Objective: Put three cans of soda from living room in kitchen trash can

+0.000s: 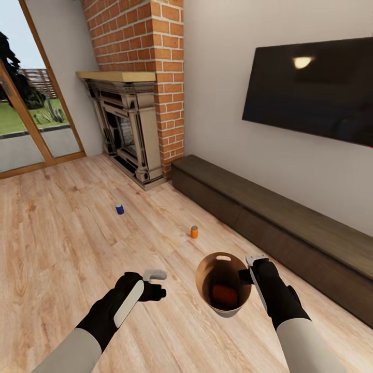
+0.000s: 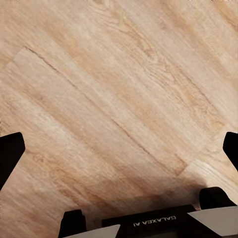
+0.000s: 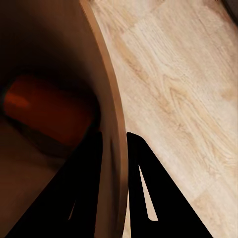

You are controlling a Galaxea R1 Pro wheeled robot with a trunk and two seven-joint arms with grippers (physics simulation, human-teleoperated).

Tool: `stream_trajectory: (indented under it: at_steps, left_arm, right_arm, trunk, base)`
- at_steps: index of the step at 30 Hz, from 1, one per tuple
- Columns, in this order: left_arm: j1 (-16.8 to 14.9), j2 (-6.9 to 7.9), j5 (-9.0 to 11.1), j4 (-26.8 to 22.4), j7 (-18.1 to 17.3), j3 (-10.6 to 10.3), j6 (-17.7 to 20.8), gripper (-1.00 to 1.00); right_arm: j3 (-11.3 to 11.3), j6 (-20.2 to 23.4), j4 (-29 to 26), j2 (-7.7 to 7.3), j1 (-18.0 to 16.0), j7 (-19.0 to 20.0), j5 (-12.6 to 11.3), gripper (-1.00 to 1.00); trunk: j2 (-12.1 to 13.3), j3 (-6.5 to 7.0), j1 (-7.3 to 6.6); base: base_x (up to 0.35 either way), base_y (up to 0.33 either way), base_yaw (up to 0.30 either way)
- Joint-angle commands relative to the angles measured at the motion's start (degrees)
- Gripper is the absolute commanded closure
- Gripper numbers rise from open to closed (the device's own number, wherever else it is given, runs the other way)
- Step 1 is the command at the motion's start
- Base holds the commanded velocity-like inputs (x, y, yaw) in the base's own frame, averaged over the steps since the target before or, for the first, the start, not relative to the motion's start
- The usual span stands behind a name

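The tash can (image 1: 223,310) hangs above the floor, its brown inside facing the head camera. My right gripper (image 1: 245,273) is shut on its rim, and in the right wrist view the two fingers (image 3: 144,163) straddle the bin wall (image 3: 106,89). An orange can of soda (image 1: 224,295) lies inside the bin, seen again as the orange can (image 3: 47,111) in the right wrist view. A second orange can (image 1: 194,231) and a dark blue can (image 1: 119,209) stand upright on the wood floor ahead. My left gripper (image 1: 159,284) is open and empty, left of the bin.
A long low dark bench (image 1: 290,228) runs along the right wall under the TV (image 1: 311,88). The brick fireplace (image 1: 134,124) stands ahead and glass doors (image 1: 31,119) are at the far left. Wood floor (image 2: 119,99) lies below my left gripper.
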Motion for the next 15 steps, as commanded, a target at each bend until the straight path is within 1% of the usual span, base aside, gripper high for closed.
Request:
stream_trajectory:
  at_steps: [1,6,15]
  left_arm:
    - [0.0,0.0,0.0,0.0,0.0,0.0,0.0,-1.0]
    - [0.0,-0.05,0.0,0.0,0.0,0.0,0.0,-1.0]
    - [0.0,-0.08,0.0,0.0,0.1,0.1,0.0,-1.0]
  right_arm:
    - [0.0,0.0,0.0,0.01,0.0,0.3,-0.6,1.0]
    - [-0.1,0.0,0.0,-0.02,0.0,0.3,-0.6,1.0]
    - [0.0,0.0,0.1,-0.04,0.0,0.3,-0.6,1.0]
  trunk:
    - [0.0,0.1,0.0]
    - [0.0,0.48,0.0]
    - [0.0,0.6,0.0]
  base:
    - [0.0,0.0,0.0]
    - [0.0,0.0,0.0]
    - [0.0,0.0,0.0]
